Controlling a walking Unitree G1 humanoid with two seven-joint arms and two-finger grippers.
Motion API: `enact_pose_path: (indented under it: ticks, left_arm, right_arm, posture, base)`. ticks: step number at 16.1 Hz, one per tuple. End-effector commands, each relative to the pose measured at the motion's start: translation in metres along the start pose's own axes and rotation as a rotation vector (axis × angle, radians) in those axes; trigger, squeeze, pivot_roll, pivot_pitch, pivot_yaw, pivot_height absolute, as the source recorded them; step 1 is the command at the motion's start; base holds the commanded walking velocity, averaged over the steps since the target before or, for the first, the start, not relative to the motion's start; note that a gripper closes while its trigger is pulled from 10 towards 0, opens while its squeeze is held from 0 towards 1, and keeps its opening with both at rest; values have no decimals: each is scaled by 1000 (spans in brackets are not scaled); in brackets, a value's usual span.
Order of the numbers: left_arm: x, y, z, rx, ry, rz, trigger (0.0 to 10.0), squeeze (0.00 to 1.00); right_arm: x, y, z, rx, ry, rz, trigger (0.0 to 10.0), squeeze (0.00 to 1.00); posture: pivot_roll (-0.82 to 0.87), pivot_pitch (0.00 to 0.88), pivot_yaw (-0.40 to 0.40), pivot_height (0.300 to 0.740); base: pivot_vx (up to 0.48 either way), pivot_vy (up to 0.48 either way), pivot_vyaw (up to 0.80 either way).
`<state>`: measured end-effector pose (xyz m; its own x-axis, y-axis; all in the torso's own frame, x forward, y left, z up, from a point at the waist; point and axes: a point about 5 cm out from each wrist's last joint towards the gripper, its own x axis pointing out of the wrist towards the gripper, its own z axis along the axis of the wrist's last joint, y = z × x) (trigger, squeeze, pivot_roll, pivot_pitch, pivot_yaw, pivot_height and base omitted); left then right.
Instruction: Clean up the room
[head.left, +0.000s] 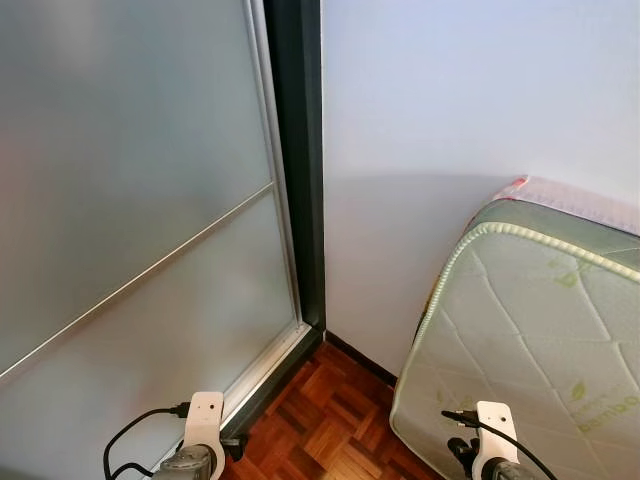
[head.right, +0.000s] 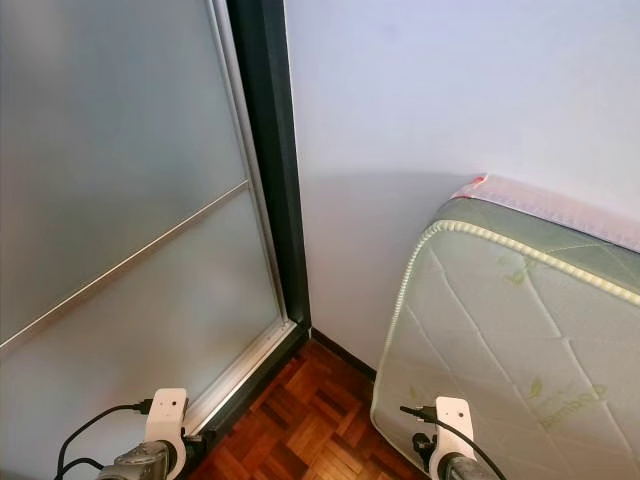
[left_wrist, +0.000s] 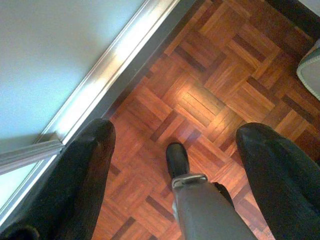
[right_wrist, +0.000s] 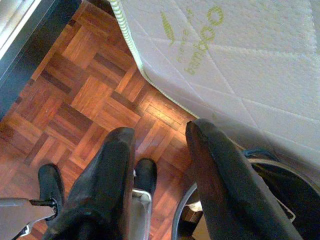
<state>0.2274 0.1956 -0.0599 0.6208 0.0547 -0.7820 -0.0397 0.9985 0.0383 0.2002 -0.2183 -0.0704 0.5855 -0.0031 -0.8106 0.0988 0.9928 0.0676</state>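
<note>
A frosted glass sliding door (head.left: 130, 200) is filling the left of the scene, its dark frame (head.left: 298, 150) meeting a pale wall (head.left: 450, 100) in the room's corner. Below, a parquet floor (head.left: 330, 425) is running into that corner along the door's metal track (left_wrist: 100, 82).

The left pincer (left_wrist: 175, 145) is hanging over the floor beside the track, its two black fingers (left_wrist: 85, 175) standing wide apart and holding nothing; one of the robot's dark feet (left_wrist: 177, 159) is showing on the wood between them.

To the right, a quilted mattress (head.left: 540, 330) with green leaf print is standing on edge on the floor, leaning back against the wall, a pink-trimmed layer (head.left: 580, 200) showing along its top.

The right pincer (right_wrist: 160, 150) is hanging near the mattress's lower corner, its fingers (right_wrist: 107, 175) parted by a narrower gap and gripping nothing. A round dark bin or basket (right_wrist: 265, 195) is sitting just below the mattress face; what is inside cannot be made out.
</note>
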Motion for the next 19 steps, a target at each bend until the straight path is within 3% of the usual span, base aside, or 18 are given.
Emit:
enact_pose_path:
  ticks: [1, 12, 19]
  left_arm:
    - [0, 1, -1, 12, 9, 5, 10000, 0]
    - [0, 1, -1, 10, 9, 7, 10000, 0]
    - [0, 1, -2, 11, 12, 8, 10000, 0]
  right_arm:
    - [0, -1, 0, 3, 5, -2, 10000, 0]
    - [0, -1, 0, 4, 4, 0, 10000, 0]
    - [0, -1, -1, 1, 7, 3, 10000, 0]
  posture:
    - [-32, 56, 14, 740]
    - [-31, 56, 16, 740]
    - [-30, 42, 19, 740]
  base:
    - [0, 0, 0]
    - [0, 0, 0]
    - [-184, 0, 0]
